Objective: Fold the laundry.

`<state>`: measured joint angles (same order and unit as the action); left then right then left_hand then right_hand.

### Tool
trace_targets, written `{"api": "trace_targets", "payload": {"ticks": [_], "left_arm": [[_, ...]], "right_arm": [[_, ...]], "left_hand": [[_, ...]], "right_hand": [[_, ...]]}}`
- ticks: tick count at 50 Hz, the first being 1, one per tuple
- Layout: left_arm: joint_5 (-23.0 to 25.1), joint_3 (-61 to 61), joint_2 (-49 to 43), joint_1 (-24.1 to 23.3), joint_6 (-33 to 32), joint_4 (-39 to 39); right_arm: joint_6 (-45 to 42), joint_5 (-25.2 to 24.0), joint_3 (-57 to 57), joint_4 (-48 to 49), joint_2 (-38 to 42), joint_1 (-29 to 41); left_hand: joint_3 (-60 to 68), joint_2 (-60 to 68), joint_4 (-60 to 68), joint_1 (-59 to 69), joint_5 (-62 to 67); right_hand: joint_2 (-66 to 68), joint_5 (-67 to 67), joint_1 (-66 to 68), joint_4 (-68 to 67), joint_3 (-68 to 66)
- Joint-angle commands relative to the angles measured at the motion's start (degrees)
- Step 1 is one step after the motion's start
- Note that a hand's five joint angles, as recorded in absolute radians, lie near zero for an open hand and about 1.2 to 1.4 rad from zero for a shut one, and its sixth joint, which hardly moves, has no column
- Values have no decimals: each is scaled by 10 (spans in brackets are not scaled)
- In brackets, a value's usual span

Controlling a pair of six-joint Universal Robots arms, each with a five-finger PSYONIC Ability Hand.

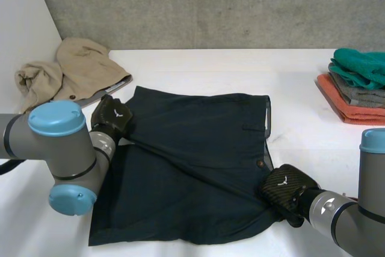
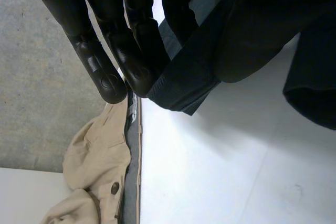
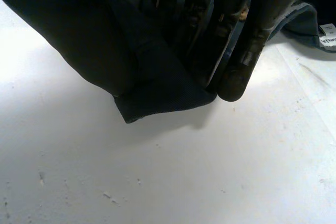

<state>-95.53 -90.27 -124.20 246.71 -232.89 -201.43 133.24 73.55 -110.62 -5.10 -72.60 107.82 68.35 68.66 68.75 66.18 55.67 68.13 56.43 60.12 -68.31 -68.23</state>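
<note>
At the upper left of the frame, a crumpled beige garment [image 1: 75, 70] lies on the white worktop [image 1: 210, 67], just beside the dark shorts [image 1: 192, 161]. Lower and to its right, the left robot hand [image 1: 111, 117] sits at the shorts' upper left corner. Its wrist view shows straight fingers [image 2: 113, 61] pinching a hemmed edge of the dark cloth against the thumb, which the cloth wraps. The left arm [image 1: 60, 154] reaches in from the left edge, its elbow over the bare worktop left of the shorts.

The shorts spread across the middle of the frame, waistband and button toward the right. A taut crease runs diagonally from one robot hand to the other.

At the lower right, the right robot hand [image 1: 287, 188] grips the shorts' lower right corner below the button. Its fingers [image 3: 239, 61] clamp a cloth corner against the covered thumb. The right arm [image 1: 349, 221] enters from the lower right corner.

At the right edge, a stack of folded clothes [image 1: 358, 88], teal over grey and orange, sits well apart from the shorts.
</note>
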Motion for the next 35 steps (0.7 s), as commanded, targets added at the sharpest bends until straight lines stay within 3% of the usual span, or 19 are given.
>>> {"api": "trace_targets", "payload": {"ticks": [1, 6, 13, 18, 28, 35], "left_arm": [[3, 5, -7, -1, 6, -1], [-1, -1, 22, 2, 32, -3], [-1, -53, 132, 4, 124, 15], [7, -125, 249, 4, 207, 111], [59, -217, 351, -6, 321, 342], [65, -279, 351, -19, 330, 353]], "right_arm": [[1, -1, -5, 4, 0, -1], [5, 0, -6, 11, -1, -2], [30, 0, -5, 23, -3, -3], [60, -1, -3, 32, -4, -5], [89, 7, 1, 56, -9, -8], [107, 8, 1, 69, -11, -8]], "left_hand": [[-379, -382, -383, -357, -352], [-522, -525, -526, -501, -496], [-522, -526, -527, -501, -496], [-519, -522, -523, -497, -492], [-517, -521, -521, -496, -491], [-514, -517, -518, -492, -487]], "right_hand": [[119, 136, 199, -117, -118], [119, 136, 199, -117, -118], [119, 136, 199, -117, -118], [119, 136, 199, -117, -118], [119, 136, 199, -117, -118], [119, 136, 199, -117, -118]]}}
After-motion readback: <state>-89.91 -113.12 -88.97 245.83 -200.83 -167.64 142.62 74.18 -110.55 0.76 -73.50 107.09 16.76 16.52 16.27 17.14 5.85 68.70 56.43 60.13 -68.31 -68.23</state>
